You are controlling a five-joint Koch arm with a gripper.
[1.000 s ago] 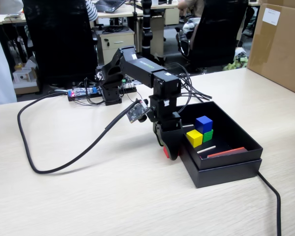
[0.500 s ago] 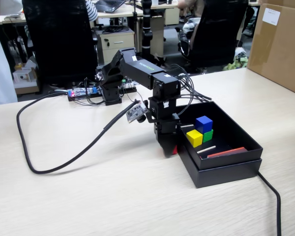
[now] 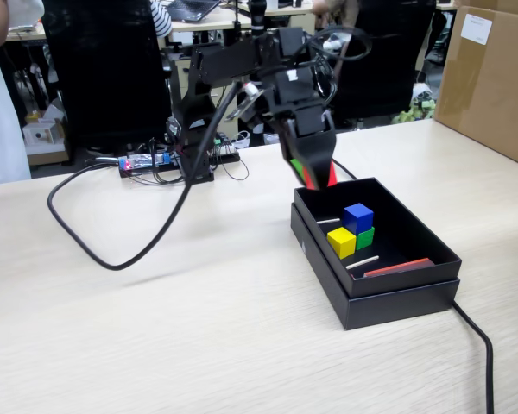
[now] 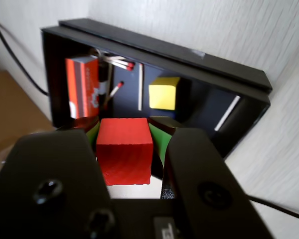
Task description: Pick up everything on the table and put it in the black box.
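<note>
My gripper (image 3: 316,178) hangs in the air over the far left corner of the black box (image 3: 397,298) in the fixed view, shut on the red cube (image 3: 330,176). In the wrist view the red cube (image 4: 124,149) sits squarely between my green-padded jaws, gripper (image 4: 125,130), with the black box (image 4: 164,50) below and ahead. Inside the box lie the blue cube (image 3: 358,215), the green cube (image 3: 366,237) under it and the yellow cube (image 3: 341,242). The yellow cube (image 4: 163,93) also shows in the wrist view.
White sticks (image 3: 363,262) and a red-orange matchbox (image 3: 397,267) lie in the box. A large brown carton (image 3: 492,78) stands at the right. A thick black cable (image 3: 112,254) loops over the table (image 3: 198,345) on the left; another cable (image 3: 476,345) runs from the box's front.
The arm rose from the tabletop beside the box's left wall, lifting the red cube up and toward the box's far left corner. The cable loop was pulled along.
</note>
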